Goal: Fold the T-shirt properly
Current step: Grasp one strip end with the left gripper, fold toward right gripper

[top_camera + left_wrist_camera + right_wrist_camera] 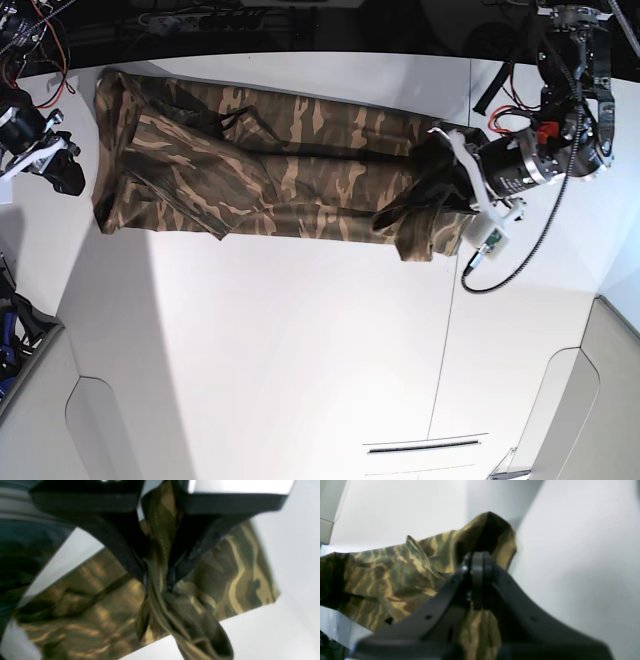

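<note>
Left claw clamped on the camo T-shirt, cloth stretched long across the white table.

Left gripper (pixel 157 580): jaws nearly closed, a bunched fold of the T-shirt (pixel 225 575) pinched between them, cloth hanging in a twisted wad below the tips. In the base view this claw (pixel 445 180) sits at the shirt's right end, where the fabric is gathered and lifted a bit off the table (pixel 300 350). Right gripper (pixel 477 562): jaws fully together, a peak of the T-shirt (pixel 395 575) rising just behind the tips and more cloth showing under the fingers; nothing pinched there, blurry. In the base view it (pixel 70 175) is at the shirt's left end. T-shirt (pixel 280 170) lies along the table's far edge, rumpled, partly folded lengthwise.
</note>
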